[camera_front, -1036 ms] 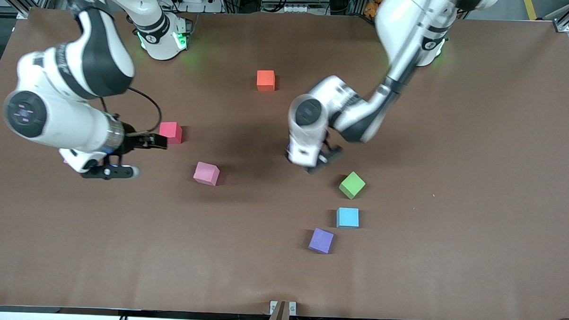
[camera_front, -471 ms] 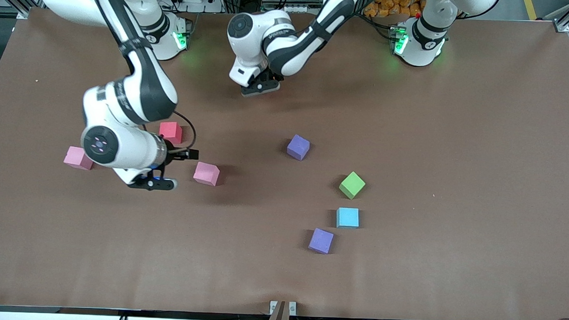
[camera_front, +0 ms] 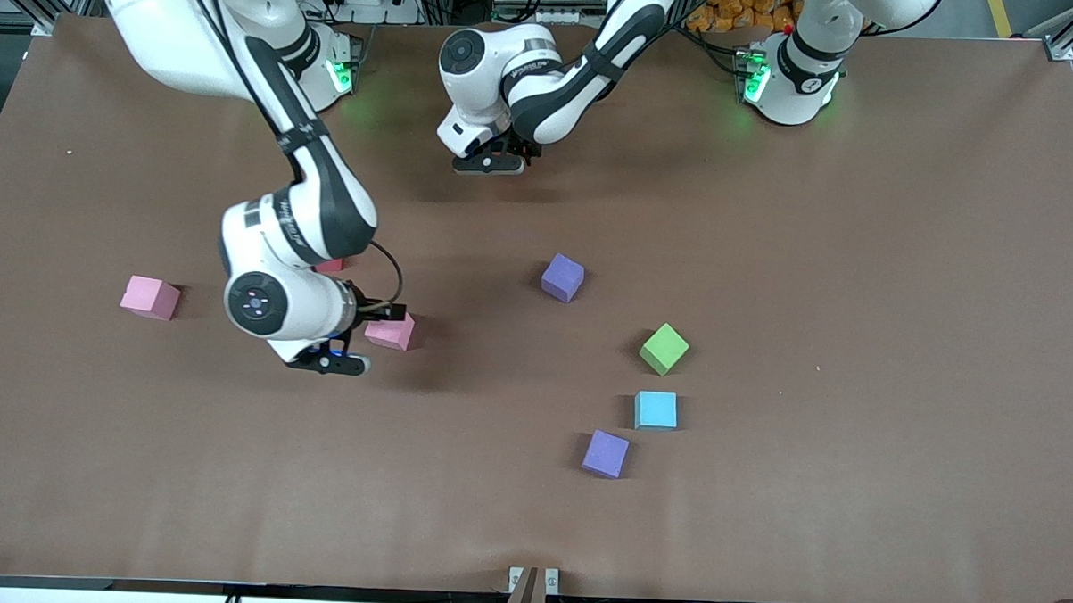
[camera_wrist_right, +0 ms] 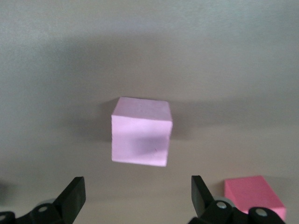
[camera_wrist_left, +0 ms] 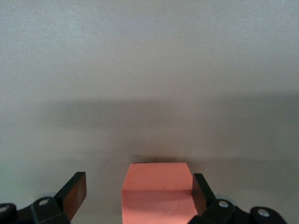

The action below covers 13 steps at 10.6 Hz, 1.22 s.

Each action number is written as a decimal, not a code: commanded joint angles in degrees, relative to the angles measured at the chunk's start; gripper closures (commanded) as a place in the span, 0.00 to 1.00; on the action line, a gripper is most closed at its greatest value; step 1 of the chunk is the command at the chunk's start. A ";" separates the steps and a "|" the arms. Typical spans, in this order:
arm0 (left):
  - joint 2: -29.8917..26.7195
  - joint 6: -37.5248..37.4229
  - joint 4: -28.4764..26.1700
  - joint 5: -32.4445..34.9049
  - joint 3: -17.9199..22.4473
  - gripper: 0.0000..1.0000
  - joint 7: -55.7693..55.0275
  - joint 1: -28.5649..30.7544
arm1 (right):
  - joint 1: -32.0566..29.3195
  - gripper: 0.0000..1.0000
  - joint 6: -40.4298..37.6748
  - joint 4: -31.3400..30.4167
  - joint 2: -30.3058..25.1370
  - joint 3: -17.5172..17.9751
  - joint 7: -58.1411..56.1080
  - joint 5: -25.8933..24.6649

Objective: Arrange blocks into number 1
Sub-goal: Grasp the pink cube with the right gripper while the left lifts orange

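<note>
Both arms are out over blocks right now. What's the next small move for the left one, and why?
Probably lower the left gripper a little and close. The orange block already sits between its open fingers, one fingertip close beside it, the other with a gap. The right gripper hangs open near a pink block.

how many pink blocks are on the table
2. One lies at the right arm's end of the table. The other sits beside the right end effector, nearer the middle. The arms may hide more.
</note>
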 commanded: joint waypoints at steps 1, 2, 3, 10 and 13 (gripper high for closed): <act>-0.03 0.97 -0.23 0.07 -1.73 0.00 0.79 0.74 | 1.55 0.00 2.95 0.60 2.79 -0.32 1.01 0.60; -0.03 1.06 -0.23 -0.20 -1.82 0.00 0.79 0.65 | 2.16 0.00 3.40 0.52 3.41 -0.41 0.92 0.08; 0.06 1.06 -0.23 -0.29 -1.91 0.00 0.79 0.65 | 2.26 0.00 3.92 0.43 3.76 -0.41 0.92 -0.01; 1.64 0.97 -0.23 -1.61 -3.05 1.00 -0.09 0.30 | 1.91 0.00 4.37 0.43 4.73 -0.67 0.66 -4.31; 1.55 0.97 1.77 -0.20 -1.57 1.00 7.60 1.09 | 1.64 0.00 6.38 -0.44 5.61 -0.67 0.92 -4.94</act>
